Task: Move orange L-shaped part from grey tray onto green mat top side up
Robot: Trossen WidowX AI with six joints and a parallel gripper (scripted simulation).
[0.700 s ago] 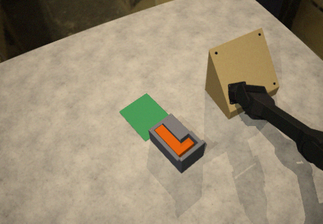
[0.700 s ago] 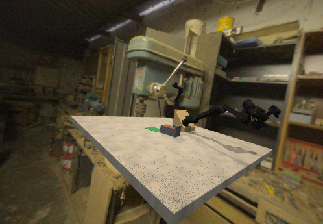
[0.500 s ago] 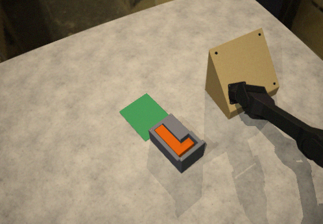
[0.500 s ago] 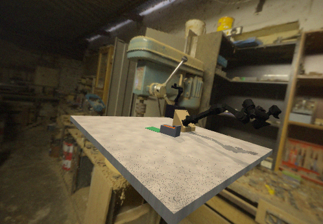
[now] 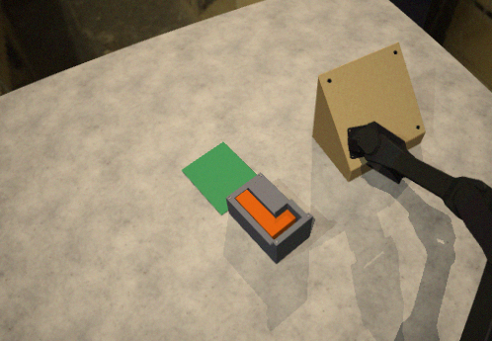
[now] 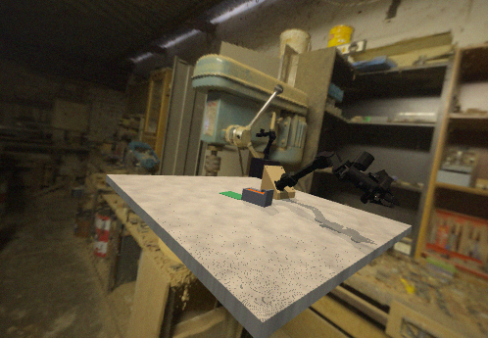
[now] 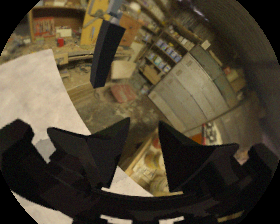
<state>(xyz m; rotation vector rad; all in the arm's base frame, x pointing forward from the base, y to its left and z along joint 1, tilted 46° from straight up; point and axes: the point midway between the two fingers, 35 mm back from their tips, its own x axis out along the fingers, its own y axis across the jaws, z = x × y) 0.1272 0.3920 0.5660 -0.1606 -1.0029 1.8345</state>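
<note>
The orange L-shaped part (image 5: 264, 218) lies flat in its pocket in the grey tray (image 5: 259, 189) (image 6: 258, 198). Its straight end is toward the green mat (image 5: 217, 174) (image 6: 230, 195), its L-shaped end on the far side from it. Neither end is raised. The mat is bare and touches the tray's corner side. My gripper (image 6: 389, 201) (image 7: 144, 122) is partly open, with nothing between the fingers in the wrist view. It hangs at the right in the exterior view, far from the tray, and is outside the top view. The wrist view does not show the part, tray or mat.
A tan wedge block (image 5: 370, 95) (image 6: 270, 179) stands beside the tray, with the black arm (image 5: 425, 171) (image 6: 309, 168) reaching from it toward the right. The pale table (image 5: 123, 144) (image 6: 206, 226) ends in an edge near my gripper. Workshop shelves stand beyond.
</note>
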